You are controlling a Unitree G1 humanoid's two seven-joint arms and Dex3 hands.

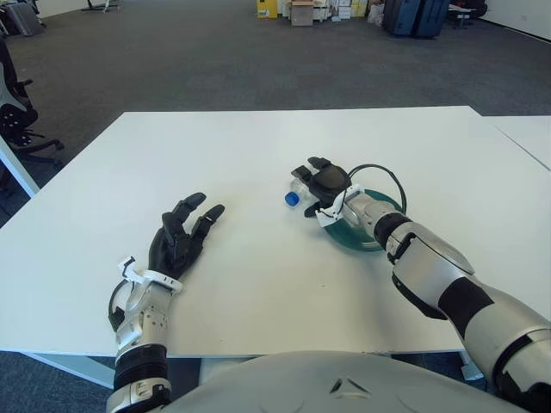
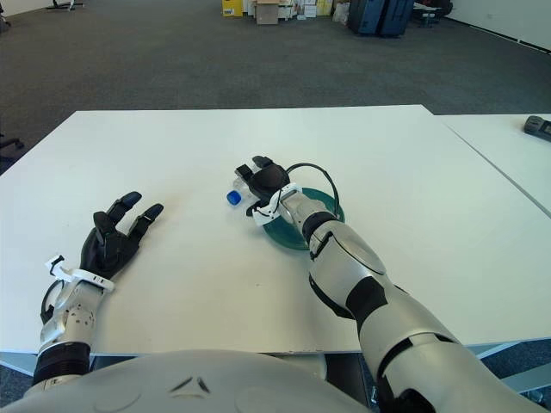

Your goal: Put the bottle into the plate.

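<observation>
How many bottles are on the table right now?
1. The bottle, blue cap pointing left, lies sideways under the right hand, whose fingers are spread over it, just left of the green plate. No others visible.

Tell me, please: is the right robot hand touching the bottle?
Touching. In the left eye view the right robot hand has its fingers spread over the bottle, whose blue cap sticks out on the left, beside the plate.

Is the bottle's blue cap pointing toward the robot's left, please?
Yes, the blue cap sticks out of the right robot hand on its left side, while the bottle lies sideways beside the plate.
</observation>
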